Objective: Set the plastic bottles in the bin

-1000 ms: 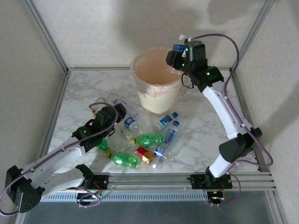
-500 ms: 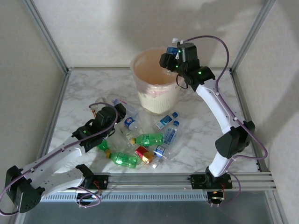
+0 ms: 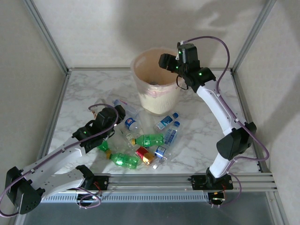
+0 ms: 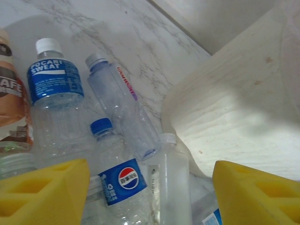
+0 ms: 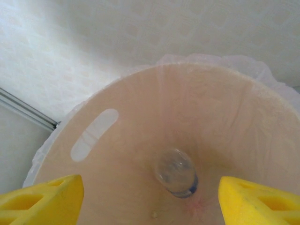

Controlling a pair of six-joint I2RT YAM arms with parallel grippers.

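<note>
My right gripper (image 3: 165, 61) hangs open over the mouth of the bin (image 3: 155, 96), with nothing between its yellow fingers (image 5: 47, 197). A clear bottle (image 5: 176, 178) sits deep inside the bin's pinkish liner (image 5: 187, 108). My left gripper (image 3: 117, 111) is low over the heap of plastic bottles beside the bin's base, open. Between and under its pads (image 4: 51, 187) lie a Pepsi-labelled bottle (image 4: 117, 178) and a frosted white bottle (image 4: 173, 183), neither pinched. Beyond them lie a Pocari Sweat bottle (image 4: 56, 89) and a clear one (image 4: 124, 112).
More bottles lie in front of the bin: two green ones (image 3: 149, 139) (image 3: 123, 160), a red-and-gold one (image 3: 145, 155) and clear blue-labelled ones (image 3: 166, 121) (image 3: 171, 132). A brown-labelled bottle (image 4: 11, 103) lies at the left. Frame posts stand at the table's back corners.
My right gripper moved left over the bin and opened, and the white-capped bottle it held now lies inside the bin. The left arm has not moved.
</note>
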